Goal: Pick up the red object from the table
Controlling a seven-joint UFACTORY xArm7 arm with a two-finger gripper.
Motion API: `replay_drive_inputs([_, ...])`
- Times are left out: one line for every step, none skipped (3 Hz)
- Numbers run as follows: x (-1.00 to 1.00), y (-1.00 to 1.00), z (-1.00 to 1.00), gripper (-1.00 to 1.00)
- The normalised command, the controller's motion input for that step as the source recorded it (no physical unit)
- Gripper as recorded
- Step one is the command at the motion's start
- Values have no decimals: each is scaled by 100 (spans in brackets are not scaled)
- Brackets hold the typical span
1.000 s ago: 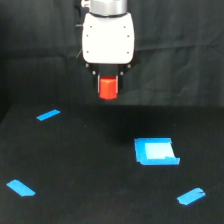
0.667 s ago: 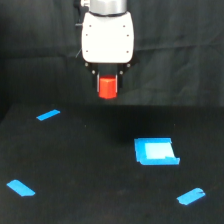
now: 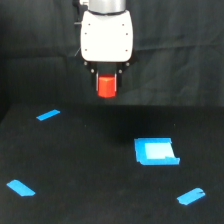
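The red object (image 3: 106, 87), a stubby red-orange block, hangs in the air below the white gripper body, well above the black table (image 3: 90, 170). My gripper (image 3: 106, 82) is shut on it, with dark fingers on either side of its upper part. The block's lower half shows in front of the black backdrop, clear of the surface.
A blue square piece (image 3: 155, 151) lies on the table toward the exterior view's right. Short blue tape strips sit at the left (image 3: 48, 115), the near left (image 3: 20, 188) and the near right (image 3: 191, 196). A black cloth backdrop hangs behind.
The gripper and the red object have risen slightly; the rest of the scene is unchanged.
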Motion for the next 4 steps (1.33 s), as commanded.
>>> replay_drive_inputs([-3, -3, 11, -98])
replay_drive_inputs([-3, -2, 11, -98])
replay_drive_inputs([-2, -2, 10, -98])
replay_drive_inputs([-2, -2, 10, -97])
